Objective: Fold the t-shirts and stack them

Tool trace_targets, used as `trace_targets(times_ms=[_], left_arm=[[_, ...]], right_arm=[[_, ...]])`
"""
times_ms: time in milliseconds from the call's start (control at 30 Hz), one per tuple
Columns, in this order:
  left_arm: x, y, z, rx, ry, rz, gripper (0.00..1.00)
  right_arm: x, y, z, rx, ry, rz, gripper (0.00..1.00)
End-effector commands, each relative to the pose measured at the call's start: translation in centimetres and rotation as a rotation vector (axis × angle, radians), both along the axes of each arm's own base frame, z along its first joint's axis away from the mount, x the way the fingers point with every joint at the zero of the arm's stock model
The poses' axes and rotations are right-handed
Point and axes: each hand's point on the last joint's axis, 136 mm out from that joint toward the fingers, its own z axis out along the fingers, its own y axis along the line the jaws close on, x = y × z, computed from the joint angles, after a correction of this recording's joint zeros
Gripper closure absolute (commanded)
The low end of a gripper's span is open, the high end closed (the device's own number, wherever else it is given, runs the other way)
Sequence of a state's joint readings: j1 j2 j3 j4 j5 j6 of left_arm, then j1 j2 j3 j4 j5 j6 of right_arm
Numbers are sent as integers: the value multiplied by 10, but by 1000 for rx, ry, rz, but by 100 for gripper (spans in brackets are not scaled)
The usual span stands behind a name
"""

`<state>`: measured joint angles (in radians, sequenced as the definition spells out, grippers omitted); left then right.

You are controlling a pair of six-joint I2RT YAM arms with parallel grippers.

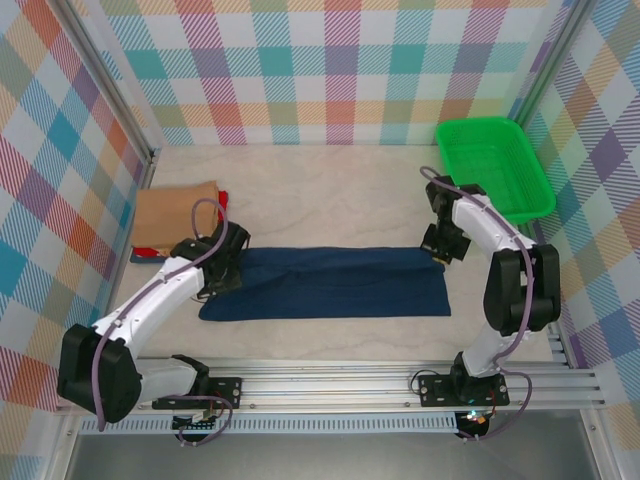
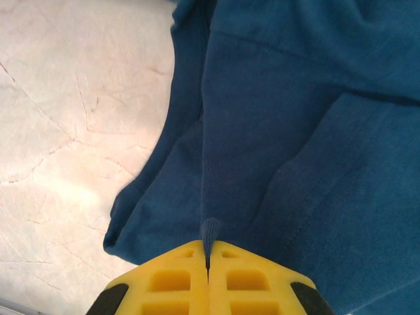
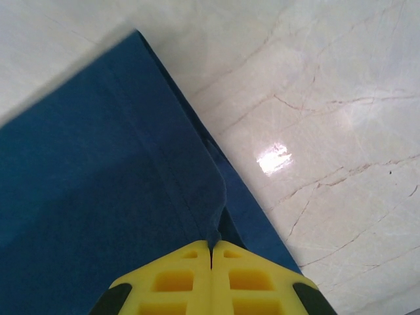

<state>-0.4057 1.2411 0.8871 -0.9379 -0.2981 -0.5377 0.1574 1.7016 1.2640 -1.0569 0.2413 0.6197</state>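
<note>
Top external view: a navy shirt [image 1: 330, 283] lies on the pale table [image 1: 330, 190] as a long, flat strip running left to right in front of the arms. The left gripper [image 1: 222, 266] sits at the strip's left end, near its far edge, and the right gripper [image 1: 440, 250] at its right end, at the far corner.

In the left wrist view the left gripper [image 2: 208, 259] has its yellow fingers [image 2: 170, 282] pressed together, pinching a small ridge of the navy shirt [image 2: 295, 131]. In the right wrist view the right gripper [image 3: 211, 252] is likewise closed, with a bit of the folded edge of the navy shirt [image 3: 98, 197] caught between its tips.

At the left side of the table a folded tan shirt [image 1: 175, 212] lies on top of a pile. A red shirt [image 1: 150, 250] and a blue shirt [image 1: 140, 258] peek out beneath it, just beside the left gripper. A green basket [image 1: 495, 165] stands at the far right corner, apart from the shirts.
</note>
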Motion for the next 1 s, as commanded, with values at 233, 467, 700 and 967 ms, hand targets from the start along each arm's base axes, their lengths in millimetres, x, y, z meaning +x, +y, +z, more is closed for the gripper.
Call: trace_targets(times_ms=[233,467,700,967], left_arm=[[-13,5,-24,90,91,20,100],[-13,1,-29,107,102,5,100],[-12,7,-14,144,54,2,100],[-14,3,-24,124,65,4,100]], right_arm=[[-11,-12,-32,-66,91,-7,100],[-13,-13,-36,-70,104,-13,100],[-4,-15,-17,-84,52,-5,100],[-4,-14,-12,-77,48,7,100]])
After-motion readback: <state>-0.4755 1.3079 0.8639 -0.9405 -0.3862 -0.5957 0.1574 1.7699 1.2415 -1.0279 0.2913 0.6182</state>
